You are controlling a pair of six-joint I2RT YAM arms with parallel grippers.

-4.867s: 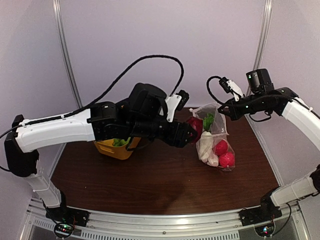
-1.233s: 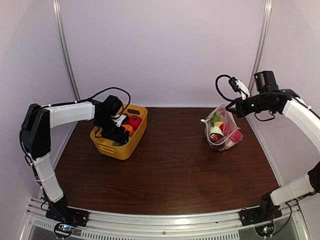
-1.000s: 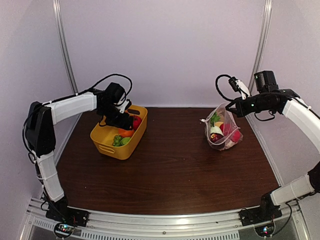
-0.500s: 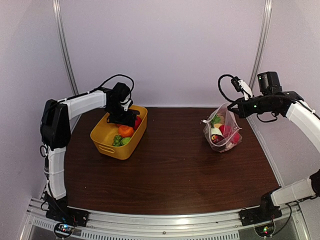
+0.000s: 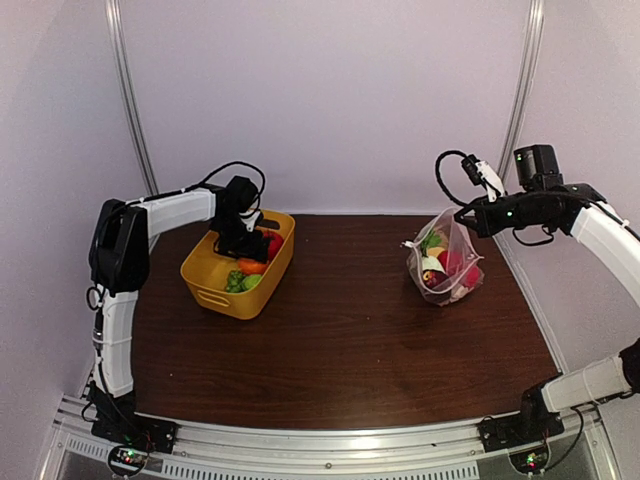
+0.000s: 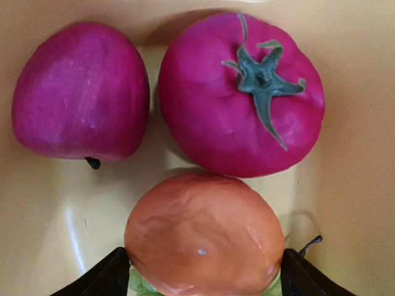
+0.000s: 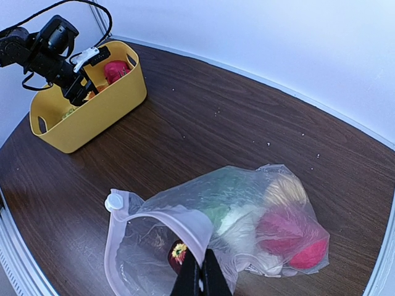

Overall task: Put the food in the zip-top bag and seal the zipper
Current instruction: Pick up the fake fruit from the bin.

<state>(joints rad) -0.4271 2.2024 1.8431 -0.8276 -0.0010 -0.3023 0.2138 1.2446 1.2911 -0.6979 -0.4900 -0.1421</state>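
Two robot arms work over a dark wooden table point(image 5: 350, 350). On the right, a clear zip-top bag point(image 7: 247, 228) rests on the table, already holding several toy foods in red, white, green and yellow. The right end effector point(image 7: 199, 277) is pinched shut on the bag's upper edge, holding the mouth up and open. The zipper point(image 7: 163, 214) is unsealed.

On the left, a yellow tub point(image 5: 215, 290) has more food in it: a pink tomato point(image 6: 241, 92), a pink fruit point(image 6: 80, 92), an orange fruit point(image 6: 203, 237) and something green beneath. The left end effector point(image 5: 250, 240) reaches into the tub, fingers spread wide on either side of the orange fruit, gripping nothing yet.

The task looks partly done: the tub's pieces need moving across, then sealing.
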